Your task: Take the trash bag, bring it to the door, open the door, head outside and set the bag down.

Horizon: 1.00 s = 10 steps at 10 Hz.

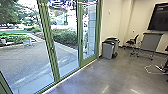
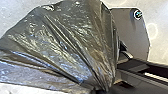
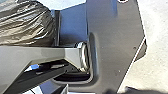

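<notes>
Dark, shiny and creased, the trash bag (image 2: 72, 37) spreads out from a gathered neck in the left wrist view. My left gripper (image 2: 103, 90) is shut on that neck. The bag's bulging side (image 3: 27, 25) also shows in the right wrist view, beside the robot's own dark plate and bar. In the head view, a green-framed glass door (image 1: 80, 37) stands ahead, within a wall of tall glass panes, and looks shut.
Two grey bins (image 1: 108, 50) stand against the wall right of the glass. Farther right are an office chair (image 1: 132, 43), a grey wheeled stand (image 1: 150, 42) and a white cable (image 1: 152, 72) on the floor. Outside lie a paved yard (image 1: 30, 57) and hedges (image 1: 63, 37).
</notes>
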Motion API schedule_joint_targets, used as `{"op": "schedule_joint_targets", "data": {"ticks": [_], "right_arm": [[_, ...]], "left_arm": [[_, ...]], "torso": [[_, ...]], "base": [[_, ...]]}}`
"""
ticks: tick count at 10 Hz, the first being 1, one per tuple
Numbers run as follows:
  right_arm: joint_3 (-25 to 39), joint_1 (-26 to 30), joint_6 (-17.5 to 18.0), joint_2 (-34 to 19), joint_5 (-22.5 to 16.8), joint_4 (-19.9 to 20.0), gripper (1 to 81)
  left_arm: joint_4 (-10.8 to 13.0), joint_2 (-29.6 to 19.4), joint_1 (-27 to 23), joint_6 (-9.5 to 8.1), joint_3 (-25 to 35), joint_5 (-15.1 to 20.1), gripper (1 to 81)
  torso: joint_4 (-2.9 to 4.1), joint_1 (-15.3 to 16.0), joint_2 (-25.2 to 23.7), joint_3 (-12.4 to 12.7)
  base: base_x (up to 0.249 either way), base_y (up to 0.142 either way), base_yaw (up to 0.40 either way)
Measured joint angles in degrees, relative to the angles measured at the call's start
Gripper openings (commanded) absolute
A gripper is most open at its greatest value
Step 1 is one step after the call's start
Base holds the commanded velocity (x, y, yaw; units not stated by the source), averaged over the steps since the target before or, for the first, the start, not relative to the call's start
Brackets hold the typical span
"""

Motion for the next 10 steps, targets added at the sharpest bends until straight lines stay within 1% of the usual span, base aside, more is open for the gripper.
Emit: {"op": "schedule_joint_targets", "data": {"ticks": [1,10], "right_arm": [[0.0,0.0,0.0,0.0,0.0,0.0,81.1],[-0.05,-0.12,0.0,0.0,0.05,0.0,81.1]], "left_arm": [[0.0,0.02,-0.02,0.0,0.0,0.0,1.0],[0.0,0.0,0.0,0.0,0.0,0.0,1.0]], "torso": [[0.0,-0.02,-0.02,0.0],[0.0,-0.02,0.0,-0.02]], "base": [[0.157,-0.069,0.0],[0.157,0.0,0.0]]}}
